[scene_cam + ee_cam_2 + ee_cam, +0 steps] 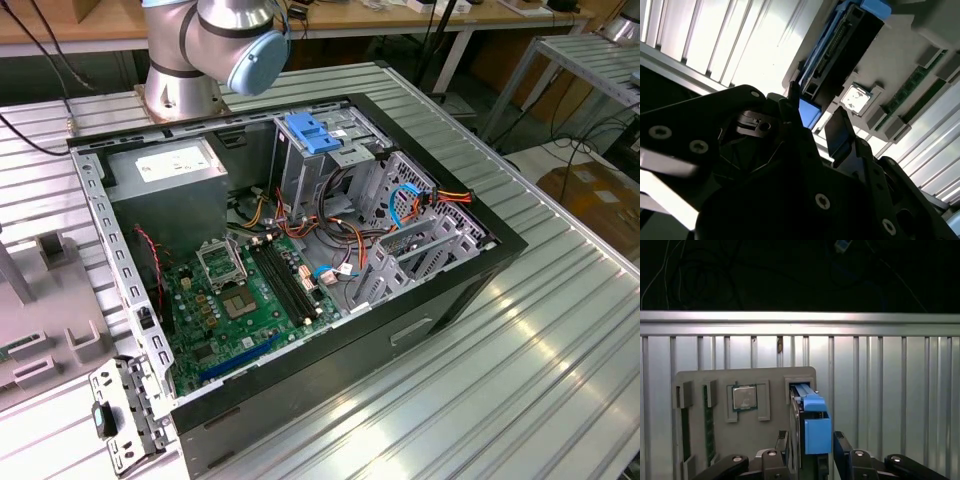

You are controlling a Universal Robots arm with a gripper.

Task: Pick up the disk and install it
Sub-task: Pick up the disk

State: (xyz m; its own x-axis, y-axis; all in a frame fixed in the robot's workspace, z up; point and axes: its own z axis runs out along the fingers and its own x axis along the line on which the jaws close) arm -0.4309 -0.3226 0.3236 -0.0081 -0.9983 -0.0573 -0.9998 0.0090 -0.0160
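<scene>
The disk (810, 412) is standing on its narrow edge in a slot of a grey parts holder (700, 380), its blue carrier rail facing up toward the arm, which I take to be the reason for parking it that way: the flat faces are left free for a pinch from above. The gripper (812, 439) hangs right over it, and in the first wrist view the two dark fingers (841, 440) sit apart, one on each side of the blue end. In the second wrist view a sliver of light shows between the blue plastic and one pad, so I'd judge they straddle the disk without squeezing it; the pick-up looks lined up but not made. In the same holder, each in its own recess, lie a processor chip (744, 397) and a memory stick (706, 420), kept apart so that nothing crowds the grasp. The holder rests on the ribbed aluminium table (890, 390). From the exterior view, the open computer case (430, 300) lies on its side near the arm's base (215, 40), motherboard (245, 300) exposed and the drive cage (345, 150) facing upward with a bare blue bracket (305, 132) at its top, so a drive could presumably be lowered in from overhead.
</scene>
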